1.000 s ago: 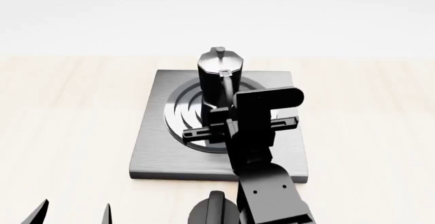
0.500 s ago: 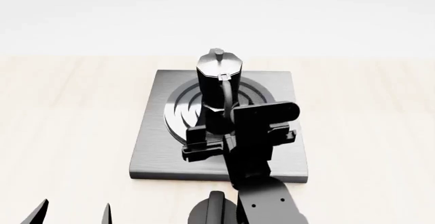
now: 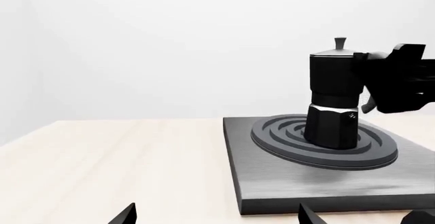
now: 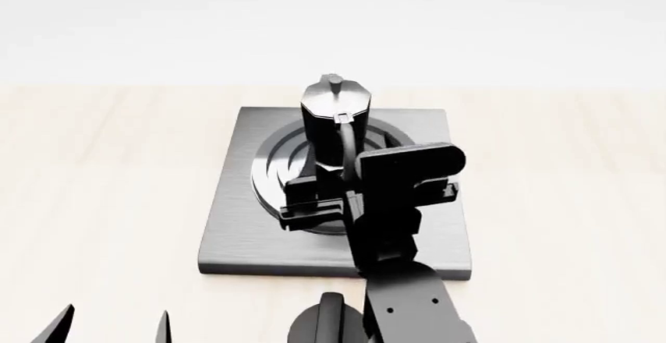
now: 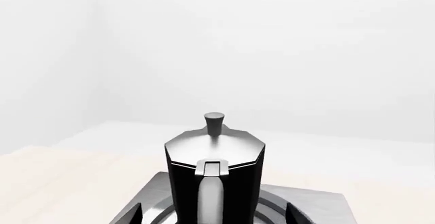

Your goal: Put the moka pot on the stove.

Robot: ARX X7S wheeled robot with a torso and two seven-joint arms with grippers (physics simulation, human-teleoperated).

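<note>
The moka pot [image 4: 335, 117] stands upright on the ring burner of the stove [image 4: 239, 234], and nothing holds it. It also shows in the right wrist view [image 5: 214, 168] and in the left wrist view [image 3: 333, 96]. My right gripper [image 4: 370, 197] is open just on the near side of the pot, by its handle. In its own view [image 5: 214, 216] its fingertips [image 5: 132, 215] stand wide of the pot on either side, apart from it. My left gripper [image 4: 112, 326] is open and empty, low at the near left, off the stove [image 3: 326, 188].
A round black knob with a raised ridge [image 4: 324, 323] sits on the wooden table [image 4: 104, 203] just in front of the stove's near edge, next to my right arm. A white wall stands behind the table.
My right gripper, closed on the pot's handle at first, opened, drew back from the pot towards me, then rose a little. The moka pot and my left gripper have not moved.
</note>
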